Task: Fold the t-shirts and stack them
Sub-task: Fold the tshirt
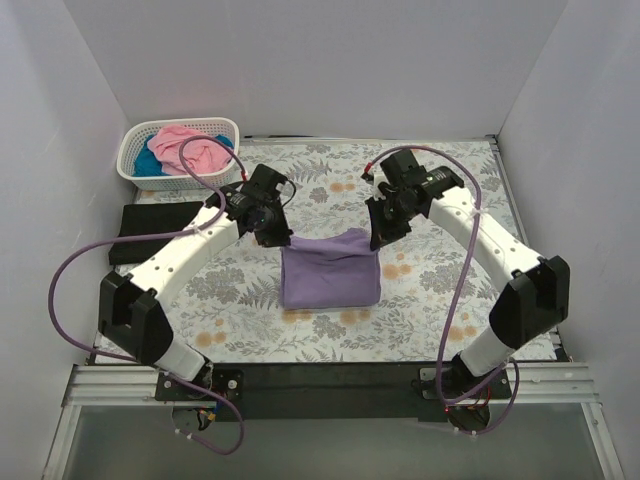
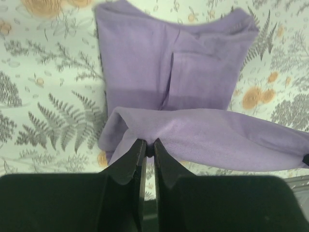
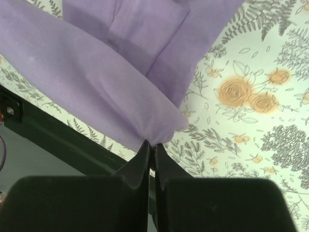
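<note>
The lavender t-shirt (image 1: 330,270) lies partly folded in the middle of the floral cloth, its near edge lifted off the cloth. My left gripper (image 1: 283,237) is shut on the shirt's near left corner (image 2: 145,130). My right gripper (image 1: 378,237) is shut on the near right corner (image 3: 154,130). The edge hangs between both grippers above the rest of the shirt (image 2: 169,63). A folded black t-shirt (image 1: 155,230) lies at the left. The pink t-shirt (image 1: 190,148) and teal t-shirt (image 1: 148,160) lie bunched in the basket.
The white lattice basket (image 1: 140,135) stands at the far left corner. The grey-and-orange floral cloth (image 1: 440,290) covers the table. White walls enclose the left, back and right. A black bar and metal rail (image 1: 320,378) run along the near edge.
</note>
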